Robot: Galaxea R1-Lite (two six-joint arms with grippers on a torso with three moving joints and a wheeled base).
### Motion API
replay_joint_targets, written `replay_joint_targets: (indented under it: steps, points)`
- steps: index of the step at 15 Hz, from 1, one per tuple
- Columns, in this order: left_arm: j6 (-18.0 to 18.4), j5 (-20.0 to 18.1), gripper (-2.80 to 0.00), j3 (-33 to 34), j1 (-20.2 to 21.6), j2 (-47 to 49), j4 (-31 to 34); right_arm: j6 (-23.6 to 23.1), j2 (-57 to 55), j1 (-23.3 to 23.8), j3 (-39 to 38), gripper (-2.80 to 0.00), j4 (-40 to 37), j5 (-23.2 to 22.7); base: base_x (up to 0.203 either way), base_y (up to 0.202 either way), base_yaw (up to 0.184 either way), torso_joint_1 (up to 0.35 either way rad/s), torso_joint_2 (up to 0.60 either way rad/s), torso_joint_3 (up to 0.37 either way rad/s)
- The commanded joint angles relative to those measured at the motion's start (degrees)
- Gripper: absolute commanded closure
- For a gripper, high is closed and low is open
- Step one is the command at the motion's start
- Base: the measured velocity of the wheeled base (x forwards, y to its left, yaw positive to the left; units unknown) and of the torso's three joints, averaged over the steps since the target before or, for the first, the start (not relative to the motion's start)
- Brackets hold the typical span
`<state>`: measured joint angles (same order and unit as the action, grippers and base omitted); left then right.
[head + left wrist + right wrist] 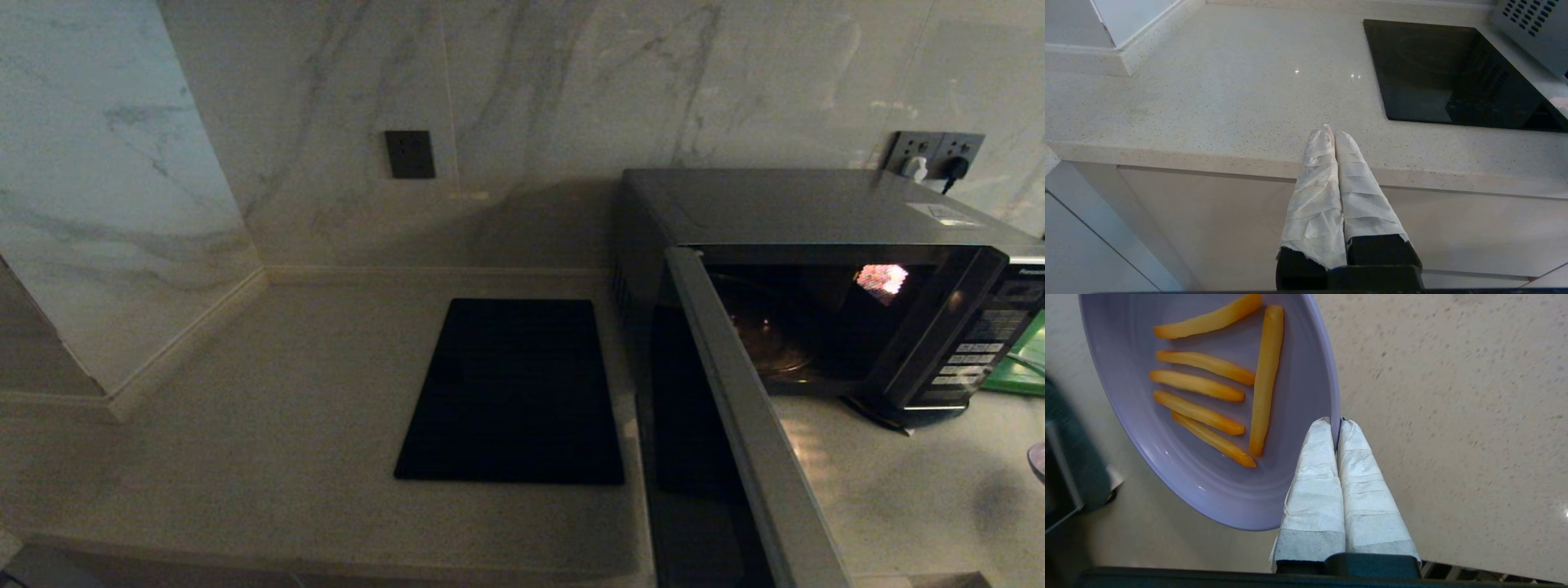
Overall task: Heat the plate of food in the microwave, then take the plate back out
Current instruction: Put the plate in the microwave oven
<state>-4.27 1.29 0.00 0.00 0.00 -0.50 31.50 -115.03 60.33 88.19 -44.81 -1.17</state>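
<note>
Plate of food [1208, 465] hangs above the table [1453, 396] near its right edge, its rim pinched by the right gripper [1338, 435], ready for the open microwave [816, 245]. Left gripper [1333, 136], pressed together, waits at the front edge.

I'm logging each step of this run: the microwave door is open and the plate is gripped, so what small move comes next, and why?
Probably carry the small lilac plate of orange food sticks toward the open dark grey microwave. The right claw is shut on the plate's rim above the pale speckled counter, and the glass turntable looks bare. The left claw is shut, parked off the counter's edge.
</note>
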Motion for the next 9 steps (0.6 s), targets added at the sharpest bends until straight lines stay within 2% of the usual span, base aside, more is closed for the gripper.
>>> replay_joint_targets:
  steps: [1, 9]
  points:
    - [0.0, 0.0, 0.0, 0.0, 0.0, 0.0, 0.0, 0.1, 2.8, -0.1, -1.4, 0.0, -0.3, -0.8, 0.0, 0.0, 0.0, 0.0, 0.0, 0.0]
    - [0.0, 0.0, 0.0, 0.0, 0.0, 0.0, 0.0, -1.7, 12.1, -2.2, -9.2, 0.0, -0.4, -6.0, 0.0, 0.0, 0.0, 0.0, 0.0, 0.0]
